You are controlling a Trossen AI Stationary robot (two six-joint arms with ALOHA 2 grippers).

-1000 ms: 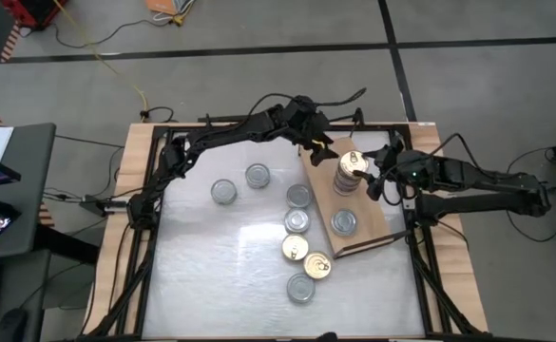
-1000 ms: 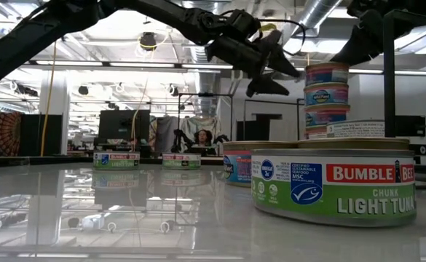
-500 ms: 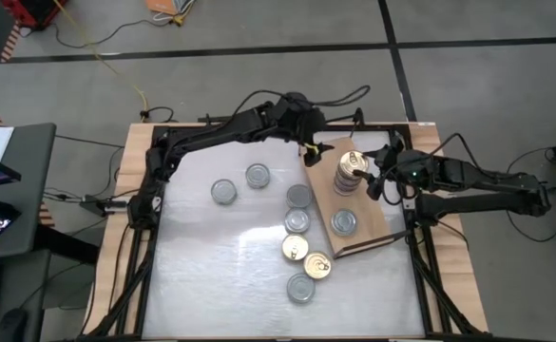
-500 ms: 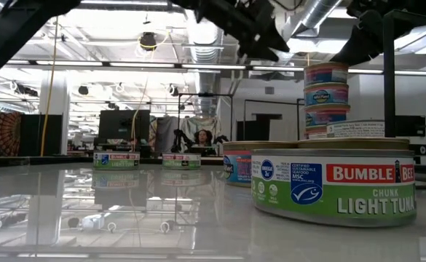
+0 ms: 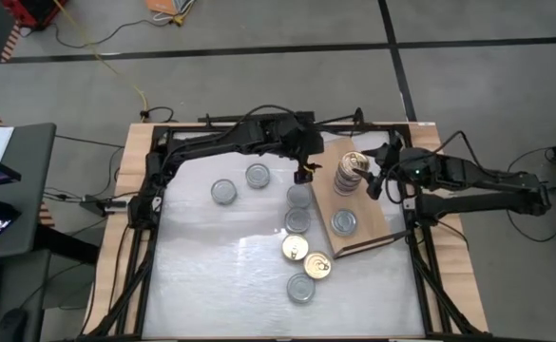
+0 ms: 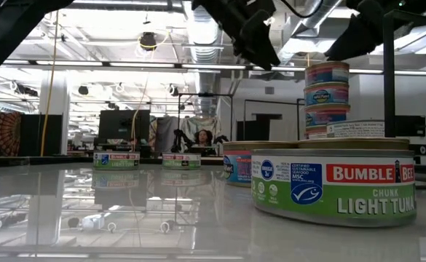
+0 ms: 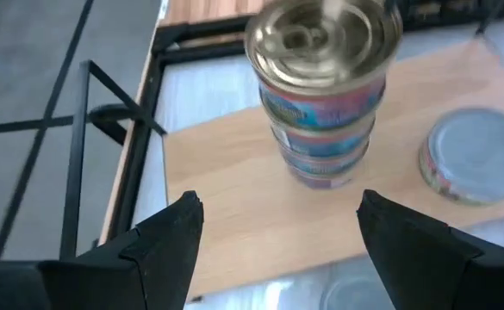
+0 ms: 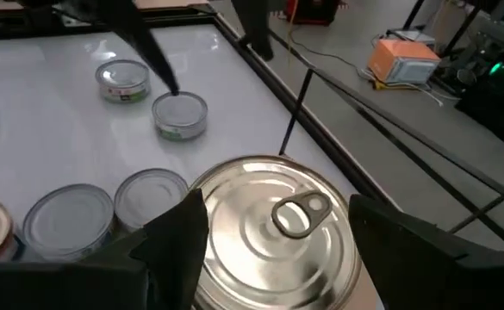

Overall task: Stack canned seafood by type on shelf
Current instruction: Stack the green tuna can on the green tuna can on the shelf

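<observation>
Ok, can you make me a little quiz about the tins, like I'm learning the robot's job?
1. True or false: the top tin of the stack has a gold pull-tab lid.
2. How many tins lie alone, unstacked, on the shelf? A one, B three, C five.
3. How many tins on the white table, off the shelf, have gold lids?
Key: 1 true. 2 A, the silver-lidded tin. 3 two: a gold tin and its gold neighbour.
</observation>
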